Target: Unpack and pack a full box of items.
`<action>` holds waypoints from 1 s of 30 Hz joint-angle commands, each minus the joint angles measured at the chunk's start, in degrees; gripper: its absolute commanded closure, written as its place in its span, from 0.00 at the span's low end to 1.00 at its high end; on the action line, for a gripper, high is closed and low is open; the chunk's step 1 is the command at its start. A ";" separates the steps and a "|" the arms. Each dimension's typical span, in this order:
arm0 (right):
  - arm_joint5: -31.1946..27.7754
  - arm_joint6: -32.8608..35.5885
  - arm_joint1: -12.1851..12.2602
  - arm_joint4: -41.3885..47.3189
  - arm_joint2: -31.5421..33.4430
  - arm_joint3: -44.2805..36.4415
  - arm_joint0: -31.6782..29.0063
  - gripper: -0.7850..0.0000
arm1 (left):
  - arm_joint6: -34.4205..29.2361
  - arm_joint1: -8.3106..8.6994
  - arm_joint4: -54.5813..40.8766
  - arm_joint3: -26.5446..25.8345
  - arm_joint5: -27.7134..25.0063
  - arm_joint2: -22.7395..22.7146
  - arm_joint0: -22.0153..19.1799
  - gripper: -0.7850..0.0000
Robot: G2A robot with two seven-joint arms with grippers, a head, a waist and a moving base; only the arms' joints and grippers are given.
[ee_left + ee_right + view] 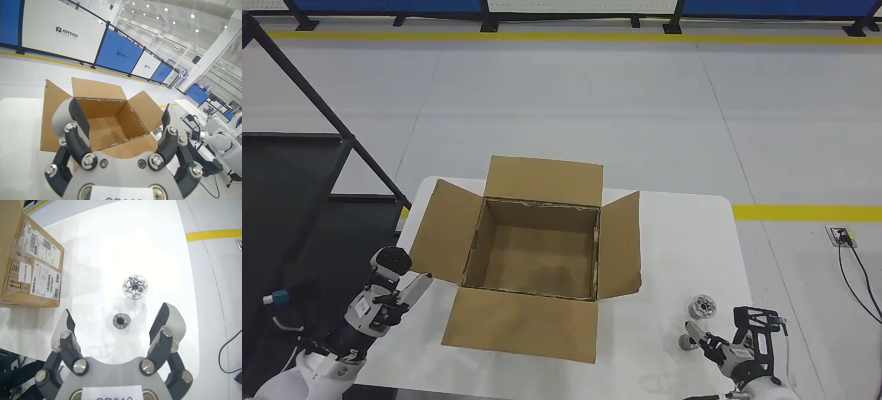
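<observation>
Right wrist view: my right claw wide, empty, near steel collet; machined hub just beyond, both on bench. Left claw wide too. Cardboard box open, empty: unpacking looks done, repacking left.

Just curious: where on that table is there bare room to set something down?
Widest bare patch: table between the cardboard box's right flap and the table's far-right edge. The box floor is bare too. Crowded: by the right gripper, where the metal hub and collet sit.
</observation>
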 commanded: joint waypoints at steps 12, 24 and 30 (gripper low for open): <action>-6.76 11.42 1.89 -3.52 -1.14 15.88 10.14 0.00 | 2.07 -0.06 -5.00 2.54 6.20 -2.78 -1.24 0.00; -7.90 11.74 3.03 -2.30 -1.61 18.35 11.24 1.00 | 2.07 -0.06 -5.00 2.54 6.20 -2.78 -1.24 0.00; -6.62 10.52 3.41 -2.15 -2.05 15.29 9.83 1.00 | 2.07 -0.06 -5.00 2.54 6.20 -2.78 -1.24 0.00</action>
